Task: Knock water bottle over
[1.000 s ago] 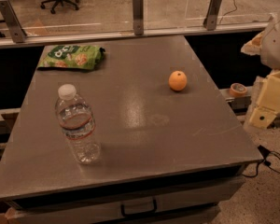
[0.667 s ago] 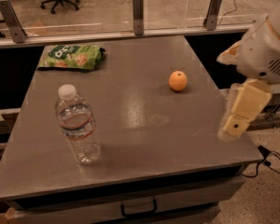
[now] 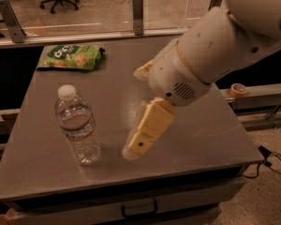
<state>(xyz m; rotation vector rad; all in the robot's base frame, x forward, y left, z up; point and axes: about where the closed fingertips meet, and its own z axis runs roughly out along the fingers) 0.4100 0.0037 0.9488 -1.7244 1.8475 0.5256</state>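
The water bottle (image 3: 77, 126) stands upright on the left front part of the grey table (image 3: 51, 172). It is clear and ribbed, with a white cap and a narrow red, white and blue label band. My gripper (image 3: 133, 146) hangs from the large white arm (image 3: 215, 50) over the table's middle front. It sits to the right of the bottle, a short gap away, not touching it.
A green snack bag (image 3: 71, 56) lies at the table's far left corner. A glass barrier with metal posts (image 3: 138, 6) runs behind the table. A tape roll (image 3: 238, 89) sits on the ledge at right. Cables (image 3: 271, 156) lie on the floor at right.
The arm has swung in from the right edge to over the table's middle, and the gripper is now close to the bottle. The orange is now hidden behind the arm. The bottle has not moved.
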